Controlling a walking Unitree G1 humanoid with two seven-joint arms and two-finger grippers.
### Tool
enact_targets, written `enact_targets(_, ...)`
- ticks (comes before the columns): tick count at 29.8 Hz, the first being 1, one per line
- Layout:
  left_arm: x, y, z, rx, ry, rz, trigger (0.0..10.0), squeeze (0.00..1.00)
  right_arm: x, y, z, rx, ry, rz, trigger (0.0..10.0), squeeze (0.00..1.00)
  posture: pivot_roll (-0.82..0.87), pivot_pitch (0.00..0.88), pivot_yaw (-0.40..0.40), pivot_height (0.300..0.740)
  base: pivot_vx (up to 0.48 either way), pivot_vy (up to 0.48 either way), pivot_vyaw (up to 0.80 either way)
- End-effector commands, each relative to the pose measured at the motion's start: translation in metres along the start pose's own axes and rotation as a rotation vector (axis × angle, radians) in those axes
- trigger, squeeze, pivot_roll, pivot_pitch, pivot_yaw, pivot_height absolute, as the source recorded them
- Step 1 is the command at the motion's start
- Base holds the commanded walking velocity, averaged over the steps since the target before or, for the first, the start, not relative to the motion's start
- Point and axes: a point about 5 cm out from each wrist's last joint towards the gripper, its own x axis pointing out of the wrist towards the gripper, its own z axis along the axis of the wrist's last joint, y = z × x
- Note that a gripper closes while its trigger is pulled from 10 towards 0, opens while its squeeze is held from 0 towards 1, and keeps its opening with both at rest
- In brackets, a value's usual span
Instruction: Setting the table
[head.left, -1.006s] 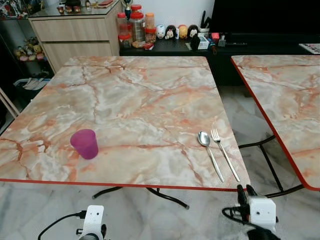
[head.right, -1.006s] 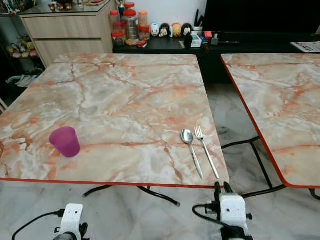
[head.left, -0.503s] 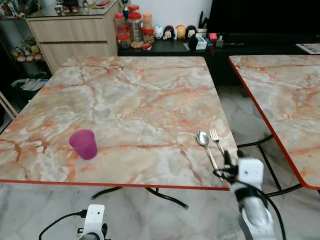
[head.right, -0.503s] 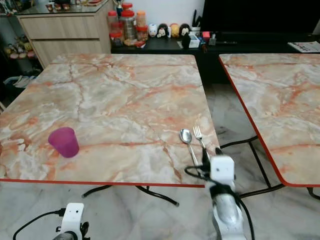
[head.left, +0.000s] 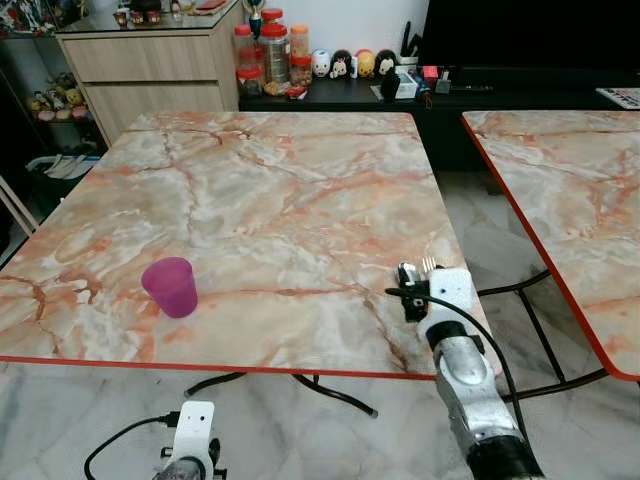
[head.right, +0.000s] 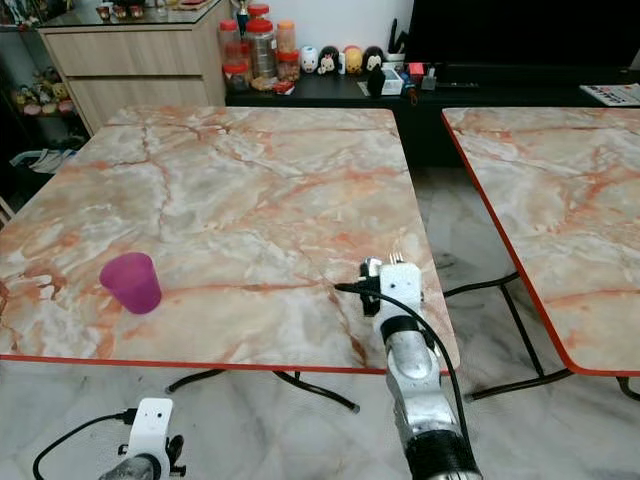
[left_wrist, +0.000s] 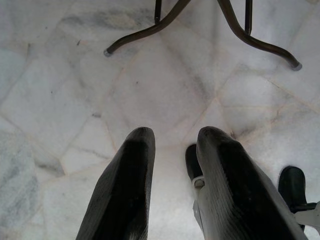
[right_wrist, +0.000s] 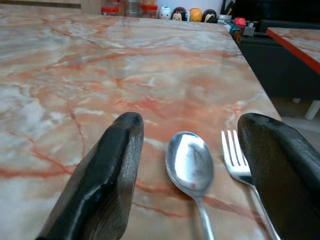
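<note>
1. The spoon (right_wrist: 190, 162) and fork (right_wrist: 239, 160) lie side by side near the desk's (head.left: 270, 190) front right corner, long axes running front to back, bowl and tines pointing to the far edge.
2. The right tool (right_wrist: 192, 175) hangs released, its fingers spread either side of the spoon and fork.
3. A purple cup (head.left: 170, 287) stands upright, well left of the spoon.
4. The left tool (left_wrist: 172, 165) hangs idle over the floor, fingers slightly parted.

Two marble-top tables (head.left: 280, 190); wooden cabinet (head.left: 150, 65) behind; pale marble floor (left_wrist: 165, 95).
</note>
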Motion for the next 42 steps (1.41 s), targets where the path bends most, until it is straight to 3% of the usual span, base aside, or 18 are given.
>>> enact_targets(1,0.000,0.002,0.001,-0.001,0.000,0.010,10.0,0.00,0.000,0.005,-0.001,0.020,0.014,0.004,10.0,0.00,-0.01,0.000,0.002,0.740,0.000,0.000,0.00)
enact_targets(9,-0.001,0.004,-0.002,-0.005,0.006,0.018,10.0,0.00,-0.012,0.003,-0.011,0.017,0.099,-0.025,10.0,0.00,-0.02,0.000,0.004,0.740,0.000,0.000,0.00)
enact_targets(20,-0.001,0.003,-0.003,0.003,0.013,0.008,10.0,0.00,-0.022,-0.012,-0.011,0.016,0.112,-0.093,10.0,0.00,-0.03,0.000,0.014,0.740,0.000,0.000,0.00)
enact_targets(21,-0.001,0.003,-0.003,0.004,0.013,0.007,10.0,0.00,-0.022,-0.013,-0.011,0.017,0.111,-0.095,2.7,0.00,-0.03,0.000,0.013,0.740,0.000,0.000,0.00)
enact_targets(22,-0.001,0.003,-0.003,0.004,0.013,0.007,10.0,0.00,-0.022,-0.013,-0.011,0.017,0.111,-0.095,2.7,0.00,-0.03,0.000,0.013,0.740,0.000,0.000,0.00)
enact_targets(23,-0.001,0.003,-0.003,0.004,0.013,0.007,10.0,0.00,-0.022,-0.014,-0.010,0.014,0.114,-0.098,0.0,0.00,-0.03,0.000,0.013,0.740,0.000,0.000,0.00)
enact_targets(30,-0.001,0.003,-0.002,0.005,0.010,0.008,10.0,0.00,-0.021,-0.016,-0.012,0.007,0.133,-0.105,0.0,0.00,-0.02,0.000,0.009,0.740,0.000,0.000,0.00)
enact_targets(32,-0.001,0.003,-0.003,0.008,0.011,0.007,10.0,0.00,-0.020,-0.017,-0.013,0.009,0.143,-0.115,1.0,0.00,-0.03,0.000,0.011,0.740,0.000,0.000,0.00)
enact_targets(33,-0.001,0.003,-0.003,0.010,0.013,0.006,10.0,0.00,-0.020,-0.017,-0.013,0.008,0.145,-0.119,4.2,0.00,-0.03,0.000,0.011,0.740,0.000,0.000,0.00)
enact_targets(34,-0.001,0.003,-0.004,0.013,0.016,0.005,10.0,0.00,-0.020,-0.018,-0.014,0.011,0.155,-0.120,10.0,0.00,-0.03,0.000,0.011,0.740,0.000,0.000,0.00)
enact_targets(42,-0.001,0.003,-0.005,0.023,0.019,0.000,10.0,0.00,-0.021,-0.020,-0.018,0.012,0.197,-0.084,10.0,0.00,-0.03,0.000,0.012,0.740,0.000,0.000,0.00)
